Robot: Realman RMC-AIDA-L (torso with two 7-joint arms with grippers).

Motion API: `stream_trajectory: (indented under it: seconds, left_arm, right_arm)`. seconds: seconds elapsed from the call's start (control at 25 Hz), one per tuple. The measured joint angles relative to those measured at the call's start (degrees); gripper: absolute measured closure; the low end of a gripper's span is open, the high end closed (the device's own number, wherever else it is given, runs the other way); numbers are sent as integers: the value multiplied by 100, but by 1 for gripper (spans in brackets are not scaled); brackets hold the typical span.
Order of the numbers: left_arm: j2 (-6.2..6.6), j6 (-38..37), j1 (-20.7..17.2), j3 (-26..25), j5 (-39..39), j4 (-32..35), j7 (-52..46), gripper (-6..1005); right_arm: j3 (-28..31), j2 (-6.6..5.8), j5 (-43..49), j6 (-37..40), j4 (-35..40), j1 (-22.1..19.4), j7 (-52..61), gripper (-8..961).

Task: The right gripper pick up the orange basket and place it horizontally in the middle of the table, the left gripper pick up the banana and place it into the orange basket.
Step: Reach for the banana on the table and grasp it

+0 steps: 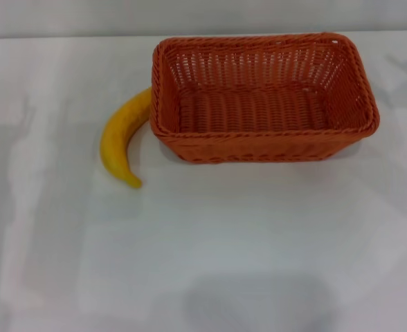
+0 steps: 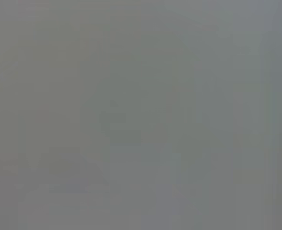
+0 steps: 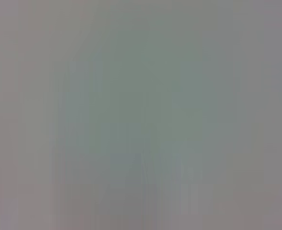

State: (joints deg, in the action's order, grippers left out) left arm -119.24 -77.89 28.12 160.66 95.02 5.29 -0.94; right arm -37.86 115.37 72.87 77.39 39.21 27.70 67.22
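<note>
The orange basket [image 1: 262, 97] stands upright on the white table [image 1: 210, 242], toward the far side and a little right of centre, its long side running left to right. It is empty inside. A yellow banana [image 1: 122, 135] lies on the table just left of the basket, its upper end touching or nearly touching the basket's left wall and its tip pointing toward the near side. Neither gripper appears in the head view. Both wrist views show only a plain grey surface, with no fingers and no objects.
The table's far edge runs just behind the basket. White tabletop stretches across the whole near half and both sides.
</note>
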Motion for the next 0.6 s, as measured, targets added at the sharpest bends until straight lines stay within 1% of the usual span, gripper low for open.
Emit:
stream_trajectory:
  seconds: [0.04,0.16,0.2,0.24,0.36,0.44,0.48,0.6]
  left_arm:
    - [0,-93,-28,0,-1,3,-128,137]
    - [-2,-526,-124,0,0,14,-756,137]
    - [-1,-942,-195,0,-3,13,-1403,137]
    - [-1,-942,-195,0,-3,13,-1403,137]
    - [12,-1556,-283,0,-24,-60,-2897,138]
    - [26,-1824,-310,15,-38,-217,-4261,138]
    - [33,-1881,-308,30,-74,-364,-5099,138]
    - [42,-2012,-281,59,-353,-902,-7110,138]
  right_arm:
    - [-1,0,-373,377,-112,-54,-518,146]
    - [0,-3,-1001,1199,-459,-186,-1447,146]
    - [-1,-3,-1153,1401,-556,-219,-1618,146]
    - [2,-5,-1266,1561,-656,-256,-1661,147]
    - [11,-15,-1372,1795,-853,-358,-1651,147]
    - [34,-14,-1376,1828,-954,-417,-1652,147]
    - [45,-15,-1377,1832,-1007,-434,-1654,147]
    - [61,-40,-1379,1827,-1170,-456,-1682,147]
